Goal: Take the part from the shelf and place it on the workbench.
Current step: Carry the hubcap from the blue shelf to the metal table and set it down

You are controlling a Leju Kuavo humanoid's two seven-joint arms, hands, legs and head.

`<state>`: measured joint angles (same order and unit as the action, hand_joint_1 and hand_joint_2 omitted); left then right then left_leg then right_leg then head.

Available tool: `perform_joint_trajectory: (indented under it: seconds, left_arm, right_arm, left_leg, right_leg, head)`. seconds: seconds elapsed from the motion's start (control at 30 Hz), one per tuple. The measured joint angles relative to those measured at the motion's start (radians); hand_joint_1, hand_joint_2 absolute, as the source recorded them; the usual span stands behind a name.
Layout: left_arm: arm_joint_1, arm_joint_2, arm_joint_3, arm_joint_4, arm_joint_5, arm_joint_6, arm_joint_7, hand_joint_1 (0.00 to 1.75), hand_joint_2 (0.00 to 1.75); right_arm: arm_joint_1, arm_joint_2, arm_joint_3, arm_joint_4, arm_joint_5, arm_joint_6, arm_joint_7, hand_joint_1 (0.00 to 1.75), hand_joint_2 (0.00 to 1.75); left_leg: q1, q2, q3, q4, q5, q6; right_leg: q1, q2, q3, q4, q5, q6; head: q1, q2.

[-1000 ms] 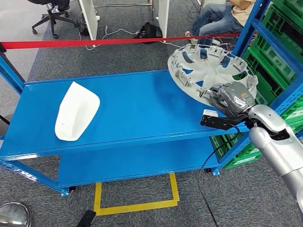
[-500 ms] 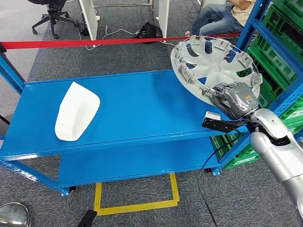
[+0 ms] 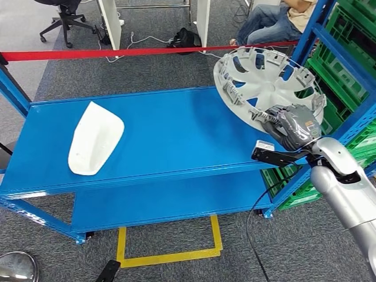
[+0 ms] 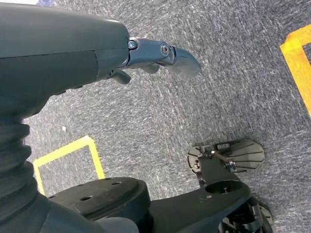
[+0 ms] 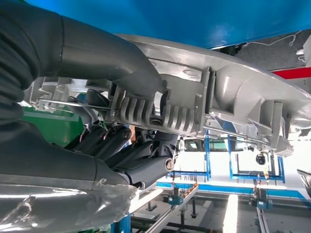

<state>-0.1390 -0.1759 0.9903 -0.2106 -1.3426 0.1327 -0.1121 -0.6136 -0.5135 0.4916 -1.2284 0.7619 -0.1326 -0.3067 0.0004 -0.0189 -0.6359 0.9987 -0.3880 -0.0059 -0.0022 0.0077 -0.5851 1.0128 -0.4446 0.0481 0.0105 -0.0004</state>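
Grey carpet runs under a blue bench [image 3: 168, 129] with a red tape [image 3: 133, 51] stretched behind it, and from the head view a white cover [image 3: 94, 138] lies on the bench's left end. Over the right end the right hand [image 3: 289, 124] clamps the near rim of a grey hubcap [image 3: 266, 82], which hangs tilted in the air, inner side up, partly over the bench corner and apart from the surface. Green crates [image 3: 350, 64] fill the blue shelf [image 3: 326, 41] to the right, and a seated person [image 3: 275, 17] is at the back. From the left wrist view, the left hand [image 4: 161, 56] hangs over the carpet holding nothing; whether its fingers are spread or curled I cannot tell. From the right wrist view, the thumb lies along one face of the hubcap's [image 5: 220, 102] ribbed rim and dark fingers [image 5: 121, 145] press from the other. It looks like thin moulded plastic: light, fairly stiff but springy, with small clips that could snap. Held by one edge it will lever and wobble, so a grip on the thick rim, between clips, seems soundest.
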Motion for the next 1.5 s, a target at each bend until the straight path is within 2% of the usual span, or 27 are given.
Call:
perform_joint_trajectory:
  seconds: [1.5]
  left_arm:
    - [-0.007, 0.0, 0.0, 0.0, -0.007, 0.004, 0.007, 0.0, 1.75]
  right_arm:
    - [0.039, 0.029, -0.047, -0.005, 0.018, -0.004, -0.009, 1.75, 1.75]
  left_leg:
    - [0.0, 0.0, 0.0, 0.0, 0.0, 0.0]
  right_leg:
    - [0.0, 0.0, 0.0, 0.0, 0.0, 0.0]
  head:
    - [0.0, 0.0]
